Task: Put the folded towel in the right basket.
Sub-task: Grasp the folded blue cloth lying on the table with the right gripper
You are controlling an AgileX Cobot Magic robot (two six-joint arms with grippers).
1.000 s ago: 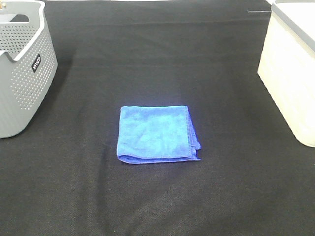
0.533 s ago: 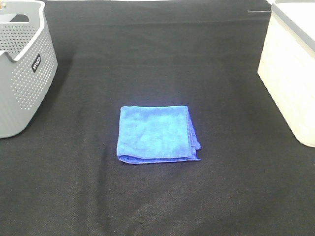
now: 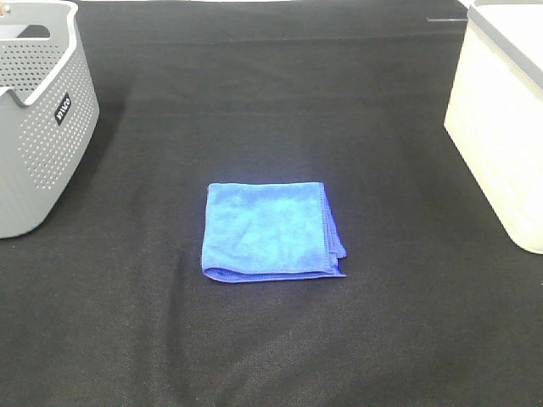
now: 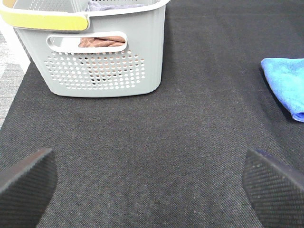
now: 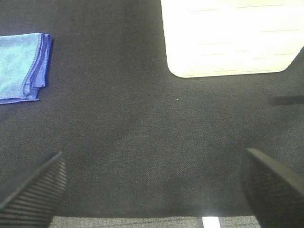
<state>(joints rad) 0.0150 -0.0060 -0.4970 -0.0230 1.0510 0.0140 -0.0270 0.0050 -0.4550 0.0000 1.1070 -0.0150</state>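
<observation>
A folded blue towel [image 3: 271, 230] lies flat in the middle of the black table. Its edge shows in the left wrist view [image 4: 286, 85] and the right wrist view [image 5: 22, 66]. The right basket [image 3: 502, 119] is cream-white and stands at the table's right edge; it also shows in the right wrist view [image 5: 228, 38]. Neither arm shows in the exterior high view. My left gripper [image 4: 152, 185] is open and empty above bare cloth, well short of the towel. My right gripper [image 5: 154, 187] is open and empty above bare cloth between towel and basket.
A grey perforated basket [image 3: 38, 119] stands at the table's left edge; in the left wrist view [image 4: 95, 47] it holds a brown cloth and has a yellow-green handle. The black tablecloth [image 3: 271, 339] covers the table. The table's front edge shows in the right wrist view.
</observation>
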